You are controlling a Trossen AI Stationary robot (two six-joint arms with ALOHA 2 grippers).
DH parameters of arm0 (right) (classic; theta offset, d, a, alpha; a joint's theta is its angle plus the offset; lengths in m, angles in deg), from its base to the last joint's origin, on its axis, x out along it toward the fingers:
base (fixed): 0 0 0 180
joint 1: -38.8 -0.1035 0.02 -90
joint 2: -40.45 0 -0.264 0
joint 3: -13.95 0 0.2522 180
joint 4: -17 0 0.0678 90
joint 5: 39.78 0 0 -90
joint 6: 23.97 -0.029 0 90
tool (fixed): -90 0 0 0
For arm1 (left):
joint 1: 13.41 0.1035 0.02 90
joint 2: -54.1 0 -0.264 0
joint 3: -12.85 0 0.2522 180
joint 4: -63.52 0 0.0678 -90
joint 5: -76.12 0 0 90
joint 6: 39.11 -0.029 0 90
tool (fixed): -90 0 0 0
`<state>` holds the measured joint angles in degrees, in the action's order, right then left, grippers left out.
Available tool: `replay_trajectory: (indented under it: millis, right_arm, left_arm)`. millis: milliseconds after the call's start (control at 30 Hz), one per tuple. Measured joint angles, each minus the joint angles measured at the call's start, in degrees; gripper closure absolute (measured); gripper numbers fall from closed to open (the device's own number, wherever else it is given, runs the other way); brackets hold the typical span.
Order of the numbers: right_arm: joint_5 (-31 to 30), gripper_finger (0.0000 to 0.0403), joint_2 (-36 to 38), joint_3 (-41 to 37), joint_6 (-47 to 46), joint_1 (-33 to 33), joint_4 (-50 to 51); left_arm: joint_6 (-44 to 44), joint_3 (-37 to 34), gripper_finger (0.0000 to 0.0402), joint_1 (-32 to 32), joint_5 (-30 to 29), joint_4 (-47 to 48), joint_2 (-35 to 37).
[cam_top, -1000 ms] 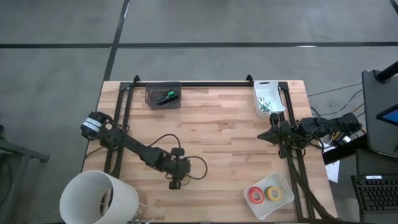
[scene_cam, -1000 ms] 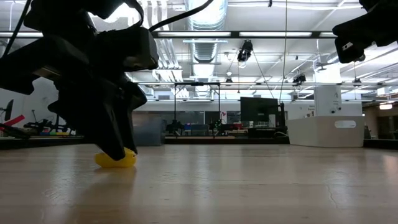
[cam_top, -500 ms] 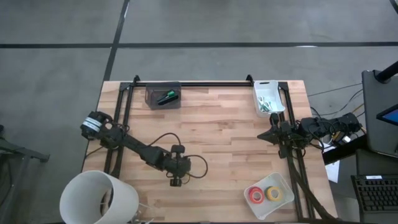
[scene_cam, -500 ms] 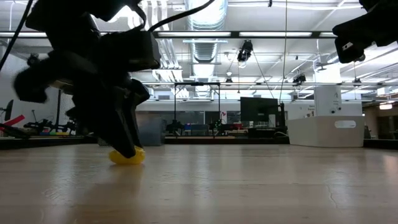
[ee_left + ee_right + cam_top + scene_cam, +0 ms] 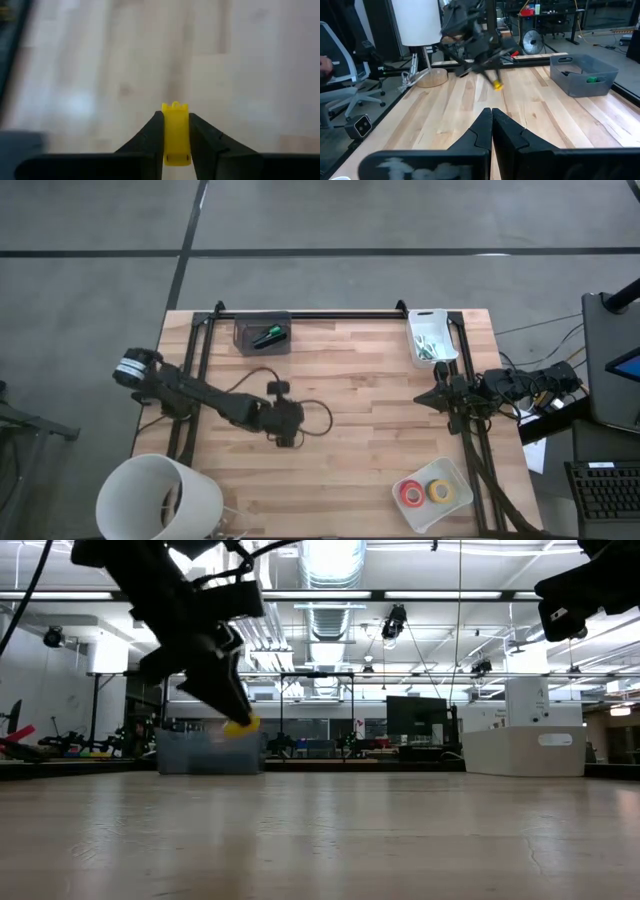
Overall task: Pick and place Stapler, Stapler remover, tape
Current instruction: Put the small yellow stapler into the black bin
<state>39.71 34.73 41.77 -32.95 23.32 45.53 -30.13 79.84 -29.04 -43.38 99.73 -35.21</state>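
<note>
My left gripper (image 5: 286,432) hangs over the table's left-middle, shut on a small yellow stapler remover (image 5: 175,132). The low view shows that yellow piece (image 5: 240,726) well above the tabletop. A red and a yellow tape roll (image 5: 426,493) lie flat in a clear tray at the near right. A dark long thing with a green piece, perhaps the stapler (image 5: 265,336), lies in a grey bin at the far edge. My right gripper (image 5: 491,119) waits shut at the table's right edge. My left gripper pinches the yellow stapler remover between its two fingers, one finger (image 5: 154,131) on each flat side. Its clawed end (image 5: 174,106) sticks out past the fingertips. The fingers slant downward, and the piece (image 5: 240,726) hangs at their ends, lifted clear of the table.
A grey bin (image 5: 262,348) stands at the far edge. A white bin (image 5: 432,320) with small green bits sits at the far right. The clear tray (image 5: 455,476) is at the near right. A white lamp shade (image 5: 158,498) overhangs the near left corner. Bare wood lies in the middle.
My left gripper, now shut on the yellow stapler remover, has risen from the tabletop and swung toward the far edge. The remover, which touched the wood a second ago, now hangs clear in the air.
</note>
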Motion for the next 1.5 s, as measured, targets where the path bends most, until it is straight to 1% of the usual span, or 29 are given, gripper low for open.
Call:
replay_trajectory:
  millis: [200, 300, 367, 433, 500, 600, 733, 800, 867, 967, 1133, 1333, 1500]
  right_arm:
    - [0.0, 0.0394, 0.0, 0.0, 0.0, 0.0, 0.0]
    - [0.0, 0.0394, 0.0, 0.0, 0.0, 0.0, 0.0]
    - [0.0, 0.0394, 0.0, 0.0, 0.0, 0.0, 0.0]
    - [0.0, 0.0394, 0.0, 0.0, 0.0, 0.0, 0.0]
    - [0.0, 0.0394, 0.0, 0.0, 0.0, 0.0, 0.0]
    - [0.0, 0.0394, 0.0, 0.0, 0.0, 0.0, 0.0]
    - [0.0, 0.0394, 0.0, 0.0, 0.0, 0.0, 0.0]
    - [0.0, 0.0394, 0.0, 0.0, 0.0, 0.0, 0.0]
    - [0.0, 0.0394, 0.0, 0.0, 0.0, 0.0, 0.0]
    - [0.0, 0.0394, 0.0, 0.0, 0.0, 0.0, 0.0]
    - [0.0, 0.0394, 0.0, 0.0, 0.0, 0.0, 0.0]
    - [0.0, 0.0394, 0.0, 0.0, 0.0, 0.0, 0.0]
    - [0.0, 0.0394, 0.0, 0.0, 0.0, 0.0, 0.0]
  left_arm:
    - [-4.1, 0.0, 0.0307, 6.3, -7.9, 1.9, 7.4]
    - [-4.3, 0.0, 0.0311, 10.5, -11.7, 1.6, 10.8]
    - [-2.8, 0.0, 0.0319, 13.8, -14.7, 1.6, 12.6]
    - [-0.7, 0.0, 0.0328, 17.6, -16.0, 1.6, 13.6]
    - [0.6, 0.0, 0.0332, 21.6, -15.8, 1.6, 14.2]
    - [1.1, 0.0, 0.0329, 27.4, -13.6, 1.6, 14.1]
    - [2.0, 0.0, 0.0314, 34.4, -8.4, 1.0, 11.9]
    - [1.5, 0.0, 0.0312, 36.8, -6.0, 0.0, 10.2]
    - [1.1, 0.0, 0.0312, 38.5, -5.5, -1.2, 8.3]
    - [0.4, 0.0, 0.0318, 39.8, -5.5, -2.5, 5.3]
    - [-0.9, 0.0, 0.0325, 39.9, -5.1, -3.5, 0.1]
    - [-3.0, 0.0, 0.0307, 40.2, -5.1, -5.2, -4.3]
    - [-2.7, 0.0, 0.0302, 40.2, -5.3, -5.5, -5.5]
